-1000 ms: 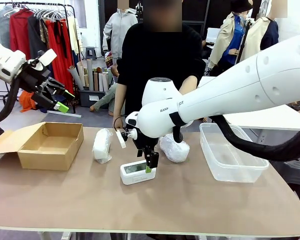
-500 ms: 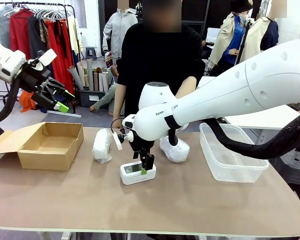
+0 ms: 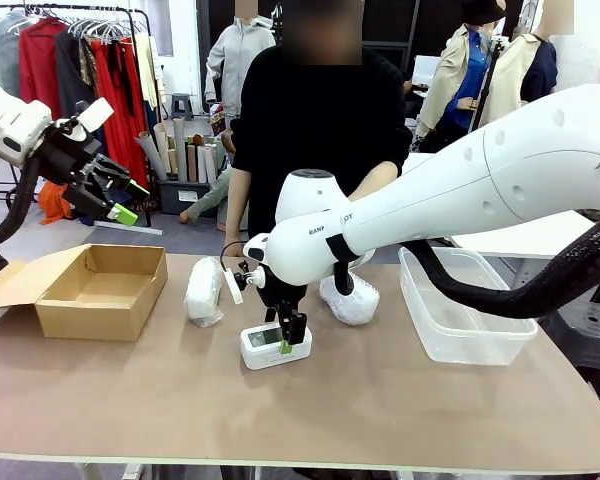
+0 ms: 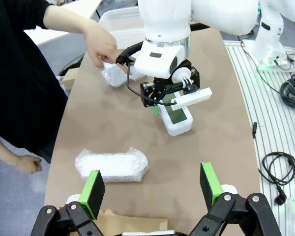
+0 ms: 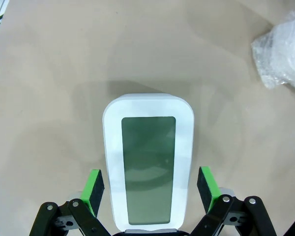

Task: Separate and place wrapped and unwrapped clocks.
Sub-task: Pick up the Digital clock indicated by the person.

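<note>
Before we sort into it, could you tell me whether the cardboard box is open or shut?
Open: the cardboard box has its flap folded outward, leaving the inside exposed.

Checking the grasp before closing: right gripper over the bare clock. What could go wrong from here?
1. The open right gripper straddles the bare clock with little slack; a slight offset could put a pad on its edge and tip it.
2. The person's hand is on a wrapped clock close beside the right arm; lifting out could brush it.
</note>
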`<state>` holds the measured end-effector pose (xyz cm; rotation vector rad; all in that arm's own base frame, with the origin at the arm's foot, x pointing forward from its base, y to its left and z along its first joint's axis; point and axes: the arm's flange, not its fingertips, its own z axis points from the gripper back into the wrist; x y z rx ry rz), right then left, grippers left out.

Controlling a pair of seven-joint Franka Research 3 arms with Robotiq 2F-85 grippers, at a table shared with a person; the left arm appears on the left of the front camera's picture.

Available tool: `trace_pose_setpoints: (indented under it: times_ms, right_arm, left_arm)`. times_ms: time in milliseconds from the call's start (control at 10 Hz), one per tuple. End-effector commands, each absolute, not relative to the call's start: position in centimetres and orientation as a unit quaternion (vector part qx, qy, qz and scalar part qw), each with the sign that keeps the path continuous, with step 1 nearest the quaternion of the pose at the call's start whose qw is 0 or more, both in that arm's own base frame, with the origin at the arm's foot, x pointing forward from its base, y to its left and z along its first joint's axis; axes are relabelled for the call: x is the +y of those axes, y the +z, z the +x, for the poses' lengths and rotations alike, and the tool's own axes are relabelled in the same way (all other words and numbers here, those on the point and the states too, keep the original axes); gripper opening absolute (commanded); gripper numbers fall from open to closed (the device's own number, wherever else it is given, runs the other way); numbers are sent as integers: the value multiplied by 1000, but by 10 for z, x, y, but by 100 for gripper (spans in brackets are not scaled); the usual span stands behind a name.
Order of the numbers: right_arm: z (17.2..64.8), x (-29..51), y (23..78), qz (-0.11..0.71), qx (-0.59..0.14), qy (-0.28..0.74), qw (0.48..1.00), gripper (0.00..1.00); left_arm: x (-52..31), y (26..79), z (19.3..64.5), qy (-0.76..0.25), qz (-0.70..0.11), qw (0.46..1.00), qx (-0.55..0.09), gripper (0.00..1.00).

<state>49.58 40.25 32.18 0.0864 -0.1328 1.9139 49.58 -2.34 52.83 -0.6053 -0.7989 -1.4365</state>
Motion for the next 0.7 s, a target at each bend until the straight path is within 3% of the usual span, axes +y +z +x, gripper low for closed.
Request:
trace_pose_setpoints:
  times_ms: [0,400,500,600]
  right_arm:
    - [497,409,319,33,-50,812,580,100]
    - [496,407,311,39,-36,813,580,100]
    - [495,406,309,37,-31,823,566,93]
    - [494,407,309,38,-33,821,569,73]
  left_arm:
    - [-23,529,496,-630,-265,640,-351,100]
    - [-23,529,496,-630,-265,640,-351,100]
    - [-23,529,496,-630,-265,640,-351,100]
    - [-23,529,496,-630,-265,640,-351,100]
